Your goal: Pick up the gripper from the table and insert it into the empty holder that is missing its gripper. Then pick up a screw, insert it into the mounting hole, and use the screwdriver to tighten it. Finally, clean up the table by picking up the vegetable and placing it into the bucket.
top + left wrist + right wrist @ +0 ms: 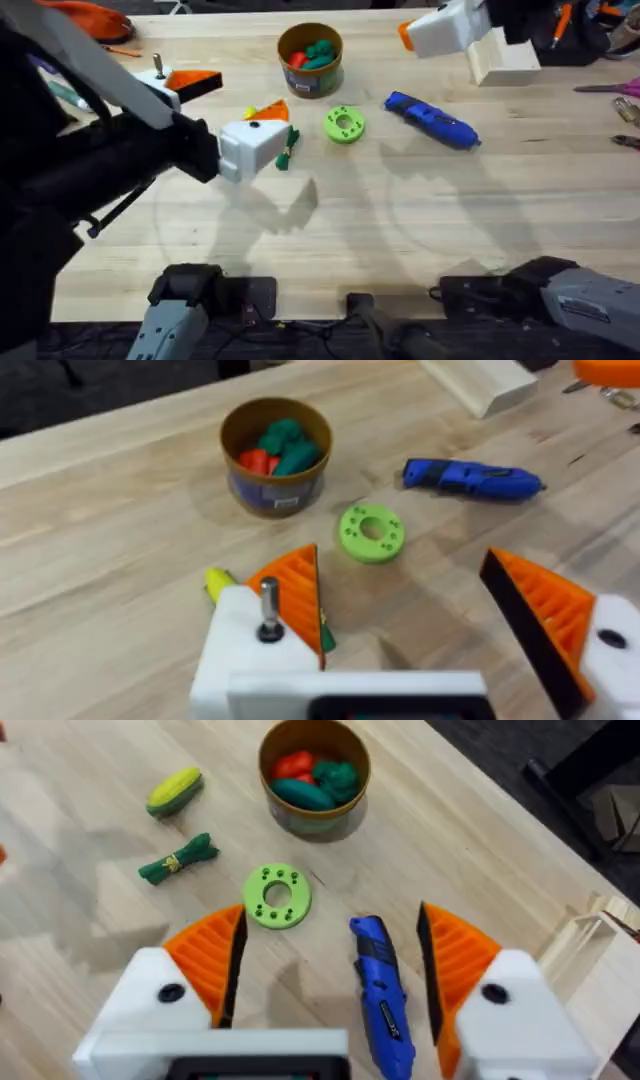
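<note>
My right tool (330, 980) hangs wide open over the screwdriver (382, 995), which lies on the surface (420, 230) beside a green disc (277, 896). My left tool (420, 630) gapes wide too, empty. From my right wrist I see a yellow vegetable (175, 792) lying loose; overhead, my left arm half hides it. The bucket (311, 60) holds red and green pieces.

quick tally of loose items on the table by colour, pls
Tan-brown: 1, the small round tan-brown bucket, with red and green items inside
Blue: 1, the blue pen-shaped screwdriver
Bright green: 1, the flat bright green disc with holes
Dark green: 1, the dark green leafy bundle vegetable
Yellow: 1, the yellow corn-shaped vegetable
Total: 5, not counting the other things around the table's edges
</note>
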`<action>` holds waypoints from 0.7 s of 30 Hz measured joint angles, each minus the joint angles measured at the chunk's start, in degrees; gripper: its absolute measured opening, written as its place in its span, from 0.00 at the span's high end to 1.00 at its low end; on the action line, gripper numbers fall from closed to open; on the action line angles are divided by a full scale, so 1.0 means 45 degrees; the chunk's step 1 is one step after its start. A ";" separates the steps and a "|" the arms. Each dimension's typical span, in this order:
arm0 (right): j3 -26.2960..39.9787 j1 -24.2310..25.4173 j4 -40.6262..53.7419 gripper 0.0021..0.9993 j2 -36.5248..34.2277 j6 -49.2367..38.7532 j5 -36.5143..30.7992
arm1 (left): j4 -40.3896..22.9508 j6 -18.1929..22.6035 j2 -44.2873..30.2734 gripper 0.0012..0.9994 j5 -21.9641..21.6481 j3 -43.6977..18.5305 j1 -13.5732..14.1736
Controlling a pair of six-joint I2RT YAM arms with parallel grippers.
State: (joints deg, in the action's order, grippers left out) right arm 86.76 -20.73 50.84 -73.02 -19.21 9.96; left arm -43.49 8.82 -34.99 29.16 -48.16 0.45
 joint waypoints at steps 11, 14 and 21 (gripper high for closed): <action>0.0005 0.0000 0.0376 0.11 -0.0002 0.0045 0.0000 | -0.1702 -0.0398 -0.1380 0.01 -0.2246 -0.1162 0.0000; 0.0001 0.0000 0.0377 0.11 -0.0003 0.0045 0.0000 | -0.2949 -0.0441 -0.2482 0.01 -0.2651 -0.2127 0.0000; 0.0004 0.0000 0.0377 0.11 -0.0003 0.0088 0.0000 | -0.4957 -0.1578 -0.5349 0.01 -0.3985 -0.4101 0.0411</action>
State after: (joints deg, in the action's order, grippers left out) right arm 86.78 -20.73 52.53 -73.03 -18.81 9.96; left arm -65.80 1.72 -59.06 11.23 -66.61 2.30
